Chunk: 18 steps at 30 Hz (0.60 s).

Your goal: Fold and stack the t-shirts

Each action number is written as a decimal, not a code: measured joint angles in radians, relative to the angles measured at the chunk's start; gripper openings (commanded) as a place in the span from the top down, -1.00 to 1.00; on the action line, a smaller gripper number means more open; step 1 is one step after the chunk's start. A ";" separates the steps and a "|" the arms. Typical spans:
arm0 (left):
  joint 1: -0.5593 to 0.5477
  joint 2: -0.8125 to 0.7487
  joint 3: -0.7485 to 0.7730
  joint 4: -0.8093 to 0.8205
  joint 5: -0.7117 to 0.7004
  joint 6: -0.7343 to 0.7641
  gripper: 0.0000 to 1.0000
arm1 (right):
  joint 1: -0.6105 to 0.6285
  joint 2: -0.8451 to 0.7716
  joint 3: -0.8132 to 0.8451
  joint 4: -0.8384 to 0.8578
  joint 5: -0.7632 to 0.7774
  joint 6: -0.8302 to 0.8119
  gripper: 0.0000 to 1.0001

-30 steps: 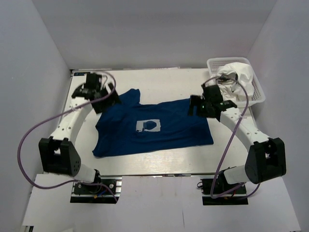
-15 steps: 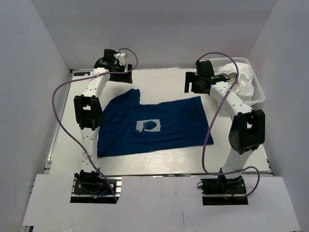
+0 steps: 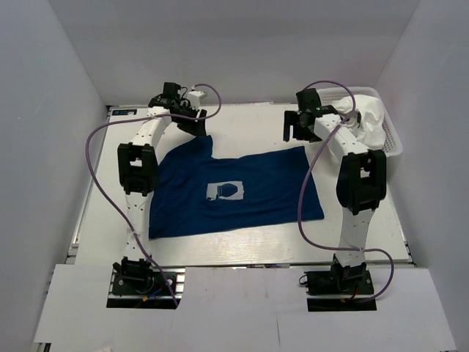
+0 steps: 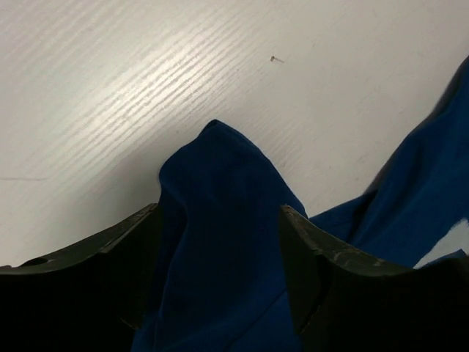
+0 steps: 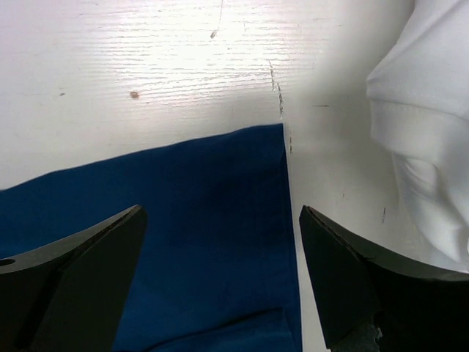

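Note:
The navy t-shirt [image 3: 234, 192] lies spread flat on the table, its pale chest print facing up. My left gripper [image 3: 196, 123] is at the shirt's far left sleeve. In the left wrist view its fingers [image 4: 139, 246] stand apart on either side of a raised peak of navy cloth [image 4: 220, 191]. My right gripper [image 3: 294, 130] hovers wide open over the far right corner [image 5: 275, 136] of the shirt, holding nothing. The white t-shirt [image 3: 366, 117] is bunched in the basket and also shows at the right of the right wrist view [image 5: 429, 139].
A white lattice basket [image 3: 393, 139] sits at the far right corner of the table. Grey walls close in the back and both sides. Purple cables loop out from both arms.
Both arms have stretched further forward to the shirt's far edge. The left gripper has come down over the sleeve and its jaws have narrowed. The right gripper has stayed wide open.

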 measured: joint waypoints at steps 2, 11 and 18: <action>-0.002 0.021 0.001 -0.005 0.001 0.011 -0.43 | -0.003 0.022 0.011 -0.011 0.000 0.000 -0.81; -0.005 0.083 -0.010 -0.025 -0.003 0.027 0.30 | -0.007 0.127 0.144 -0.048 0.005 0.003 -0.81; -0.005 0.082 -0.033 0.026 -0.027 -0.004 0.95 | -0.008 0.210 0.213 -0.058 0.013 0.021 -0.81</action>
